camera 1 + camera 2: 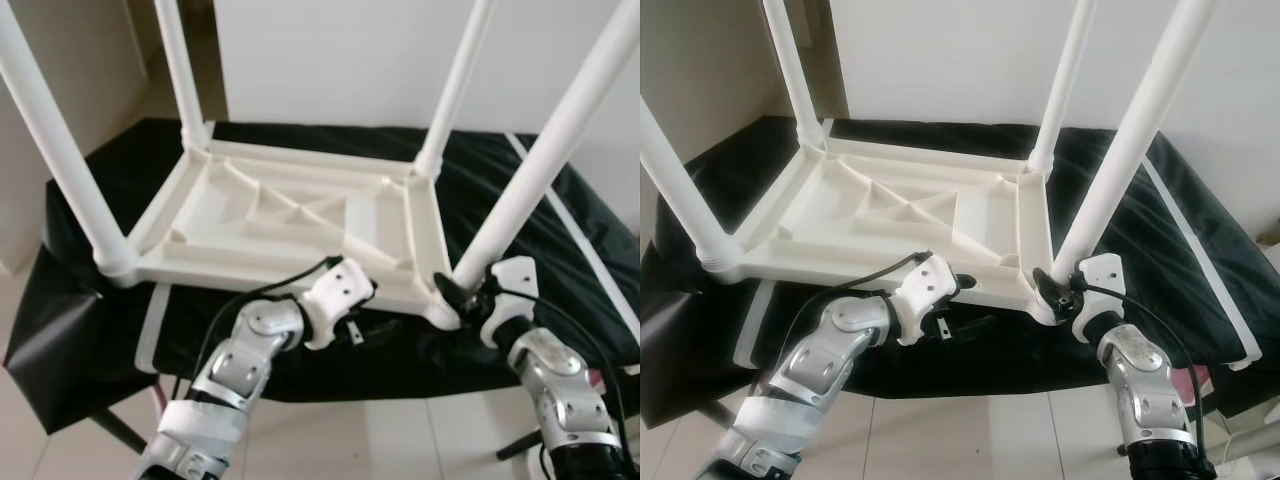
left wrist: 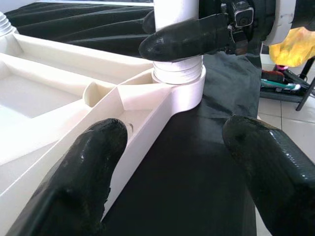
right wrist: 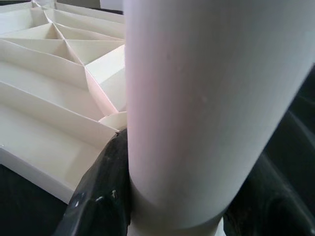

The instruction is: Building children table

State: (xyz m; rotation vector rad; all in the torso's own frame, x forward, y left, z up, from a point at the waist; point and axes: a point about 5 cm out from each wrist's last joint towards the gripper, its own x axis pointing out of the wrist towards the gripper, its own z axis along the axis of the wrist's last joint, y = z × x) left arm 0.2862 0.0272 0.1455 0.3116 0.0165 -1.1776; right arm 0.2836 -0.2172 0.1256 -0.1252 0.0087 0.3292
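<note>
A white plastic children's table (image 1: pixel 290 215) lies upside down on a black cloth, its four legs pointing up. My right gripper (image 1: pixel 452 293) is shut on the near-right leg (image 1: pixel 530 190) just above its socket. In the right wrist view that leg (image 3: pixel 206 98) sits between the black fingers (image 3: pixel 103 196). My left gripper (image 2: pixel 172 162) is open at the table's near rim (image 2: pixel 142 132), one finger over the rim's inside and the other over the cloth. Its wrist (image 1: pixel 335 295) sits just below the near edge, left of the held leg.
The black cloth (image 1: pixel 100 330) covers a low stand and hangs off its left corner. A white strip (image 1: pixel 590 260) lies along the cloth's right side. A white wall stands behind, with tiled floor below. A yellow object (image 2: pixel 295 46) lies on the floor at the right.
</note>
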